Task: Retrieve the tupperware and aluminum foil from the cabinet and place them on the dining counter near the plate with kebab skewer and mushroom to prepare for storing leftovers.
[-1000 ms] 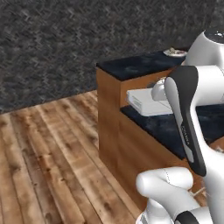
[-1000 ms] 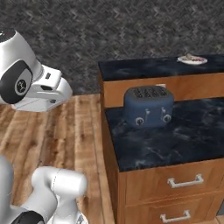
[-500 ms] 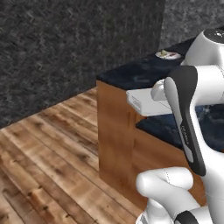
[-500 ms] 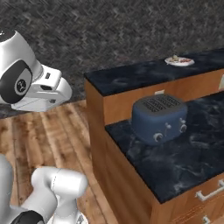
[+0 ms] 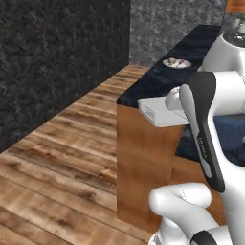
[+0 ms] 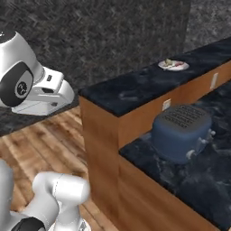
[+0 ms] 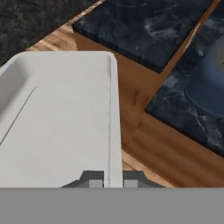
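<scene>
Tupperware [image 7: 61, 122]: white shallow container, open side up, held off the ground by the gripper [image 7: 113, 180], whose two dark fingertips [image 7: 94, 180] pinch the container's right-hand wall near its rim, jaws pressed close on that thin wall. In the left base view the same container [image 5: 160, 111] juts out level from the arm, in front of the near end of the dining counter [image 5: 158, 81], over the wooden floor [image 5: 62, 167]. Dining counter: dark marbled top on a wood-panelled body, running from the near corner away to the far right. Plate [image 6: 173, 65]: small, white, with food on it too small to tell apart, resting on the counter top partway along; also seen in the left base view [image 5: 176, 62]. Toaster [image 6: 181, 132]: blue, slotted top, on the lower dark counter [image 6: 198, 176] just right of the dining counter's wooden side. Back wall [image 6: 99, 40]: dark, rough stone
</scene>
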Controlling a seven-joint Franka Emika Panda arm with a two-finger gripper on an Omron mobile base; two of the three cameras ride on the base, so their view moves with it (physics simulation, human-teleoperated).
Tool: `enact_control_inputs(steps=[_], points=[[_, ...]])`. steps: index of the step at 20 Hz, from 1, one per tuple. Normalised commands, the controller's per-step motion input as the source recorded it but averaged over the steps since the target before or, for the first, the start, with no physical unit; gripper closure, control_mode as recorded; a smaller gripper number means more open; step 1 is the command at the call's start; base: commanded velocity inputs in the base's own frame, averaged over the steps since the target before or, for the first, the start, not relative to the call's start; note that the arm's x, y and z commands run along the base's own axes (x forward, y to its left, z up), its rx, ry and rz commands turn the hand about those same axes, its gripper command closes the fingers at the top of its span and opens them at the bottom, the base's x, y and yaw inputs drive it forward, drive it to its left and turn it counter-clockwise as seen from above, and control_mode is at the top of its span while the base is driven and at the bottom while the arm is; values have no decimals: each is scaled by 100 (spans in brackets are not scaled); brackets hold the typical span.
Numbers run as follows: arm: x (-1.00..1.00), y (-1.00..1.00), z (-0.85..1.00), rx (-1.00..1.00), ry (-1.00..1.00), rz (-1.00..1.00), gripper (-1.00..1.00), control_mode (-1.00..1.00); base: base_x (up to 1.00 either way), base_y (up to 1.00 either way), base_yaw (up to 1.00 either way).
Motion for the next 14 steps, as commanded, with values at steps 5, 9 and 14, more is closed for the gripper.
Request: enact_control_inputs(steps=[5, 9, 14], points=[[0, 0, 0, 0, 0, 0, 100, 100, 44, 100, -47], [0, 0, 0, 0, 0, 0, 100, 100, 30, 100, -47], [0, 0, 0, 0, 0, 0, 100, 100, 21, 100, -45]])
